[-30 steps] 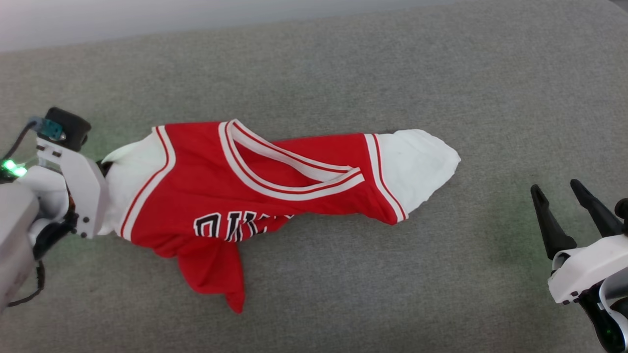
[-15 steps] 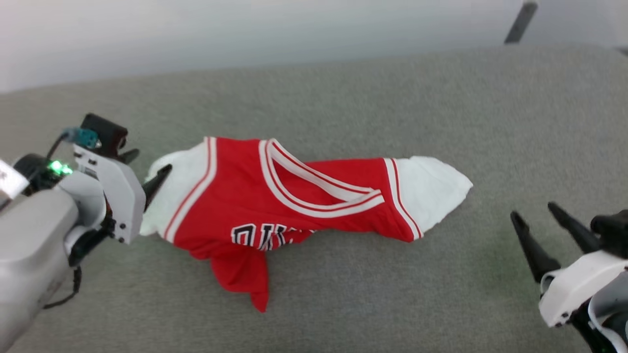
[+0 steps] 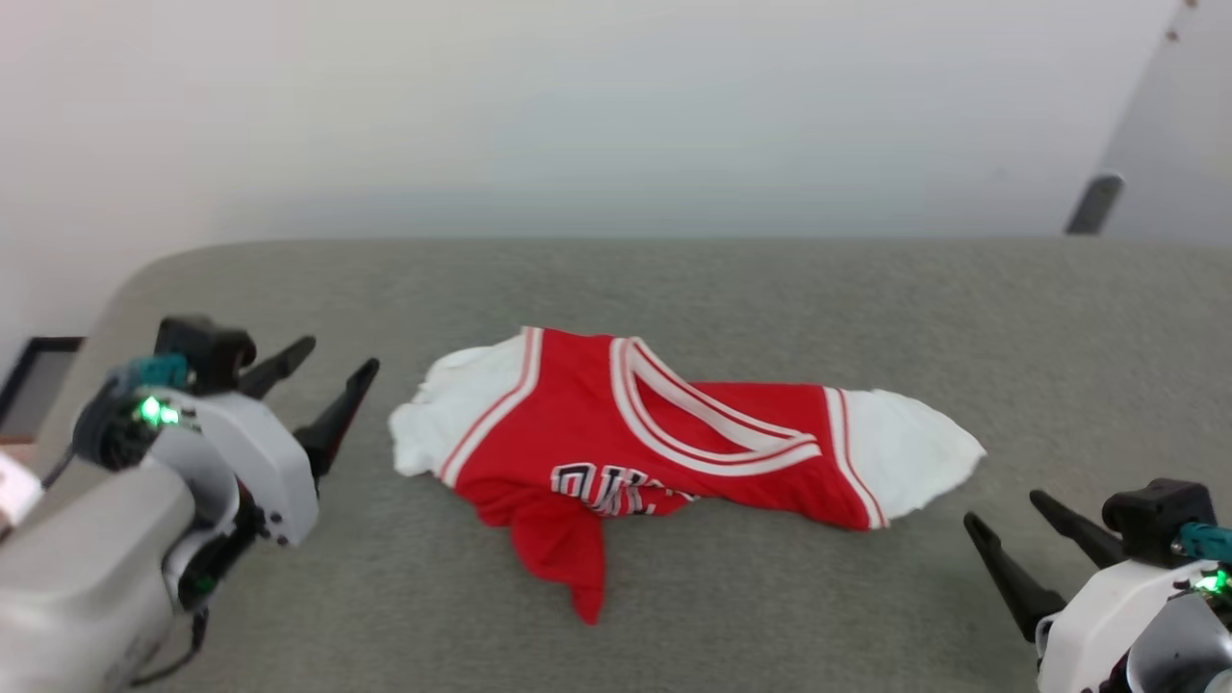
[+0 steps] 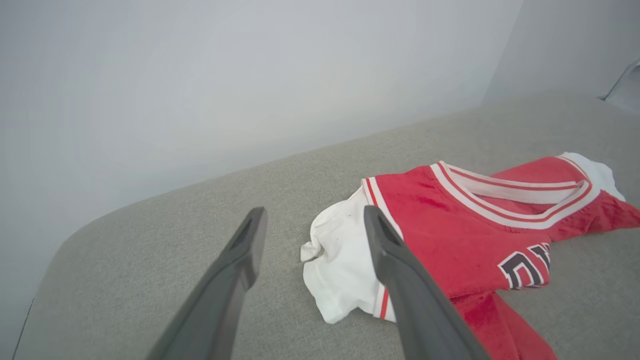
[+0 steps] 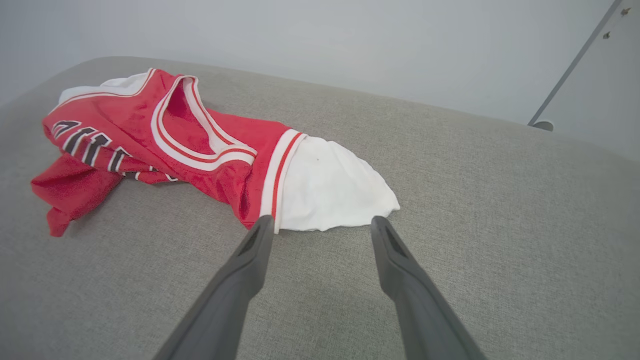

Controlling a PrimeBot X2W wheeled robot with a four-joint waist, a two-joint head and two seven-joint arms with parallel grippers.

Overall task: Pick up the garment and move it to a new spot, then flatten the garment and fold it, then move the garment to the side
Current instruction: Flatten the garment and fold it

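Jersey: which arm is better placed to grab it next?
Probably right: the right gripper is open, a white sleeve of the jersey straight ahead between its fingertips; the left gripper also points at its sleeve, but from higher up.

There is one garment (image 3: 654,452), a red jersey. It has two white sleeves (image 3: 905,462) and one striped V-neck (image 3: 712,423). There is one grey padded surface (image 3: 770,597). There are two grippers, the left gripper (image 3: 339,354) and the right gripper (image 3: 1004,508). Each has two dark fingers (image 4: 235,280), so four fingers in total. Each wrist carries one green light (image 3: 154,412), two lights together.
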